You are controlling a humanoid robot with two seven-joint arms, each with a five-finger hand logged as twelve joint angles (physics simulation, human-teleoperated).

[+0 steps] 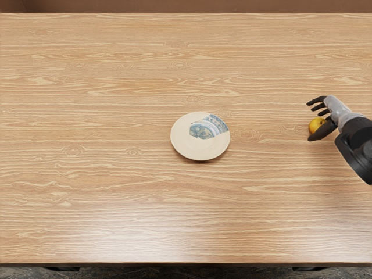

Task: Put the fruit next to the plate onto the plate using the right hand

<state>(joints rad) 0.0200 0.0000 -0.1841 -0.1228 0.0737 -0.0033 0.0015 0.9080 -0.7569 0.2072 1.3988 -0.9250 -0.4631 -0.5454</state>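
At the right edge of the head view, the right arm (357,145) comes in over the wooden table (116,192). A dark, bulky forearm leads to a pale grey wrist and a black hand. The right hand (324,118) sits far to the right of the table's middle, roughly midway between the far and near edges, and points leftward.

The fruit (315,125), small, round and yellow, lies right against the hand's left side. It is partly hidden by the hand, and black parts of the hand show on both its far side and its near side. Whether the hand has closed on the fruit or only reaches round it cannot be told at this size. Nor is it clear whether the fruit rests on the wood or is lifted off it.

The plate (186,139) lies near the centre of the table, well apart from the fruit and to its left, with bare wood between them. It is round, cream-coloured and flat on the wood, with a blue-and-white patterned patch (208,127) on its far right part.
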